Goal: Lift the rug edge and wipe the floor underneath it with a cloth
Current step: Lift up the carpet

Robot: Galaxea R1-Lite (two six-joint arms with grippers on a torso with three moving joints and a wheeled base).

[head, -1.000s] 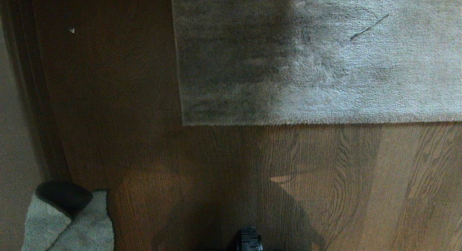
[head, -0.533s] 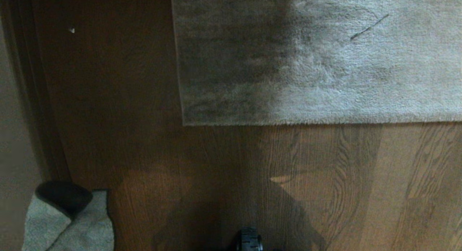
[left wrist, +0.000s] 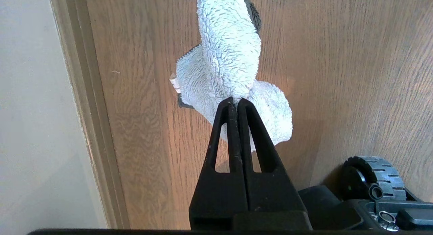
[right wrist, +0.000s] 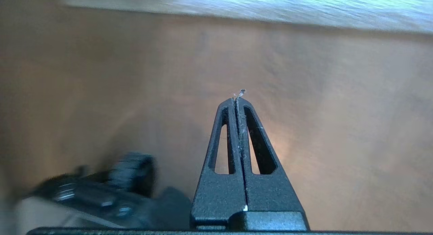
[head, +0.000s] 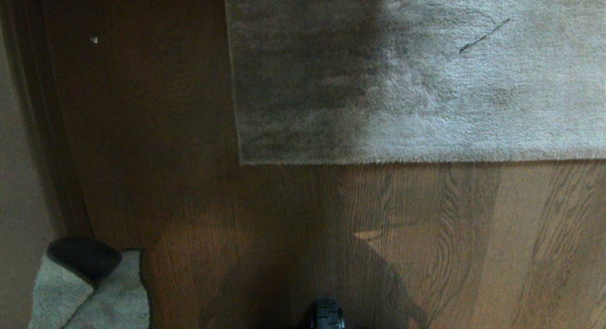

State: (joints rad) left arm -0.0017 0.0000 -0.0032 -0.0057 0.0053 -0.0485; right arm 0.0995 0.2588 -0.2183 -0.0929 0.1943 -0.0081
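Both jaws were together: my left gripper [left wrist: 235, 101] pinched the fluffy pale cloth [left wrist: 227, 59]; my right gripper [right wrist: 237, 99] held nothing, its view blurry. Rug edge [head: 416, 161] at twelve o'clock lay flat.

Rug [head: 416, 83] cut off at top and right; cloth [head: 90, 296] cut at bottom edge; right wrist view motion-blurred.

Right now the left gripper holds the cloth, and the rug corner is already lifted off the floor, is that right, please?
Not quite: the left gripper is shut on the cloth, as the left wrist view shows, but the rug corner lies flat on the floor in the head view, not yet lifted.
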